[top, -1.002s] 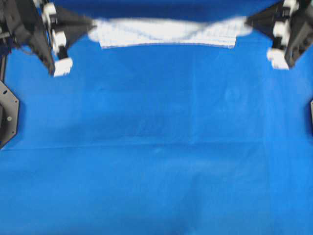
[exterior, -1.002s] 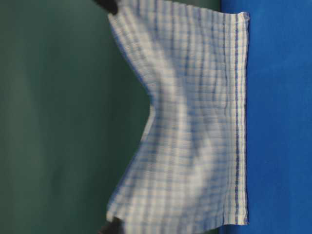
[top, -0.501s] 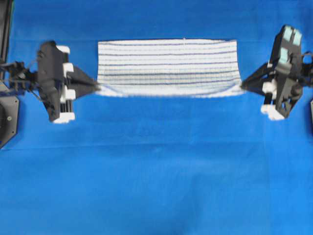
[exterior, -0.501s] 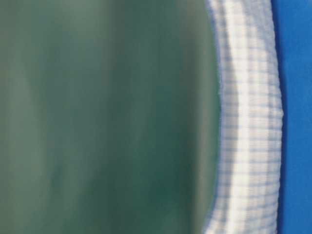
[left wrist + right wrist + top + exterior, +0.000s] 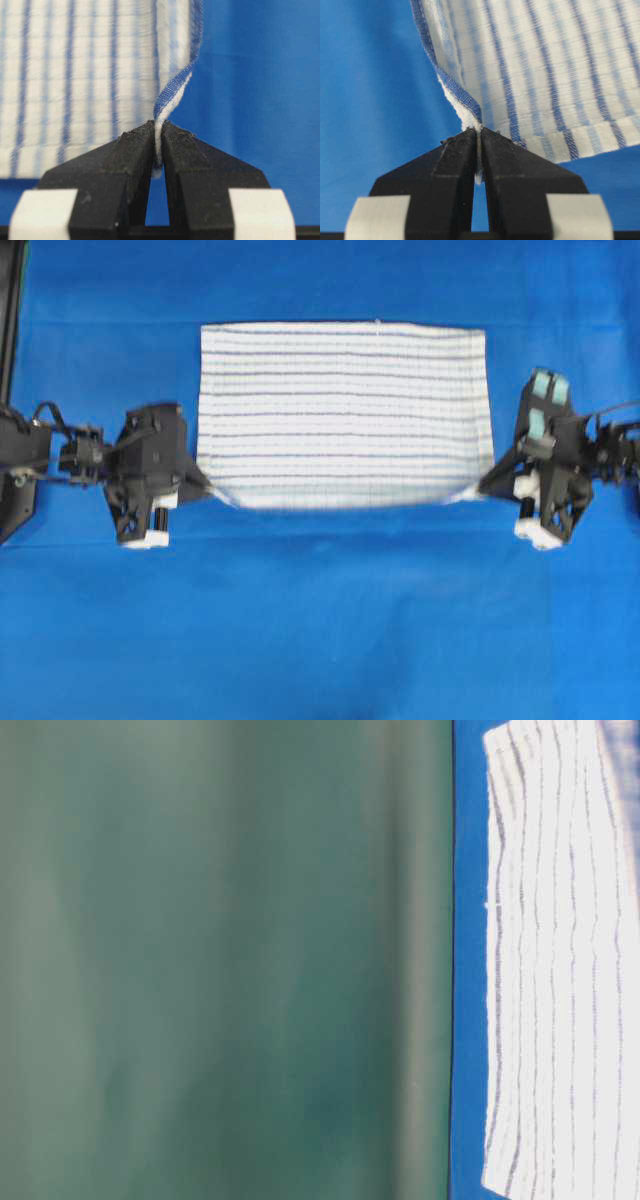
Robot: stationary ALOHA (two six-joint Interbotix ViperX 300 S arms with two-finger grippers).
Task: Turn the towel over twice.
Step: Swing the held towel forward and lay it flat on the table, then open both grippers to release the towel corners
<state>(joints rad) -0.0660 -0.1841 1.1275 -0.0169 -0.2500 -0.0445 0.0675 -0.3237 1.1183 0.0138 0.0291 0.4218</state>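
Note:
The towel [image 5: 345,410], white with thin dark-blue and light-blue stripes, lies spread on the blue sheet at the far middle of the overhead view, and it appears as a striped band [image 5: 560,960] in the table-level view. My left gripper [image 5: 208,490] is shut on its near left corner, which is pinched between the black fingers [image 5: 131,155] in the left wrist view. At the near right corner my right gripper [image 5: 482,485] is shut too, with the hem [image 5: 465,107] running into its jaws. Both held corners sit slightly raised and pulled outward.
The solid-blue sheet [image 5: 320,620] covers the whole table. A black mount [image 5: 12,490] sits at the left edge. A dull green wall [image 5: 220,960] stands behind the table.
Both grippers have swung from the far side toward the near side, carrying the towel's edge over. The towel went from hanging bunched to lying spread flat.

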